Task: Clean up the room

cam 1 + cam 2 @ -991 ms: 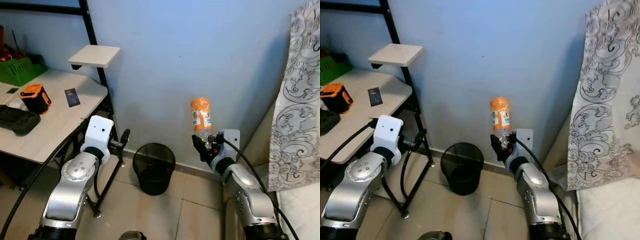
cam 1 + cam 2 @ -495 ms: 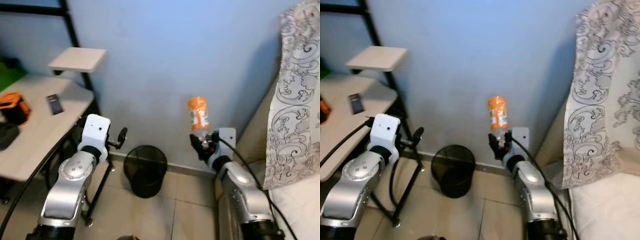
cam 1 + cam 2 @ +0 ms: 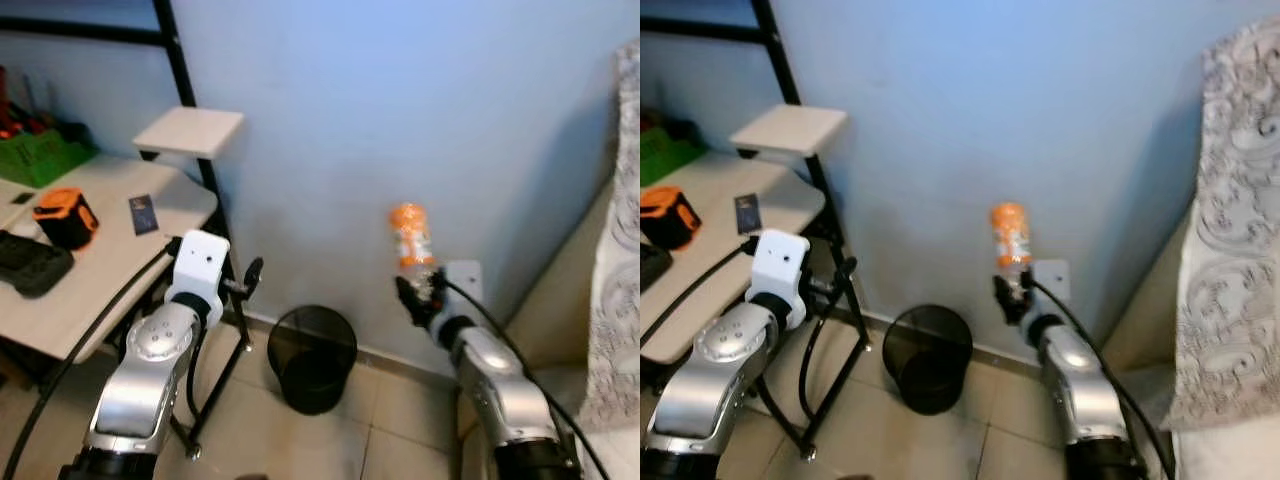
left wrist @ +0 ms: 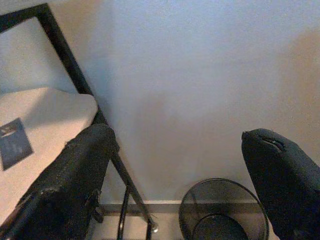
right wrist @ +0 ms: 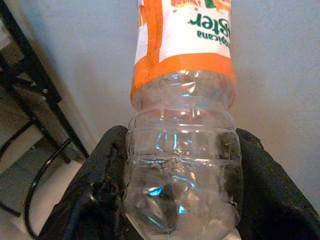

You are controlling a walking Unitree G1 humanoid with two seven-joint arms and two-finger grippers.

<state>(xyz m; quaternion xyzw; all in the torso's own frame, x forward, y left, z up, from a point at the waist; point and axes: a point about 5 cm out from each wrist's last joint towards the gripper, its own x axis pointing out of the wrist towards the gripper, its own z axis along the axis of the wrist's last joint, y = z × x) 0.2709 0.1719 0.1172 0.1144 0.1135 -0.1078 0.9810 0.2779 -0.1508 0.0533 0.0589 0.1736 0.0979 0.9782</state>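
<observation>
My right gripper (image 3: 420,295) is shut on the clear neck end of an empty plastic bottle (image 3: 411,236) with an orange label, held upside down near the blue wall; the bottle (image 5: 182,150) sits squeezed between the two black fingers (image 5: 95,200). A black mesh wastebasket (image 3: 313,344) stands on the tiled floor against the wall, below and to the left of the bottle. My left gripper (image 3: 248,277) is raised beside the desk frame, its fingers (image 4: 70,180) spread wide with nothing between them, and the wastebasket (image 4: 222,210) lies beyond them.
A white desk (image 3: 110,240) with a black metal frame stands on the left, carrying an orange-and-black device (image 3: 62,217), a black case (image 3: 30,262), a small card (image 3: 143,213) and a green bin (image 3: 40,155). A small shelf (image 3: 190,130) juts out above. A patterned curtain (image 3: 1240,230) hangs at right.
The camera swung back to the left and the view blurred; the desk shows more fully again. The bottle stays held in my right gripper, and my left gripper stays open.
</observation>
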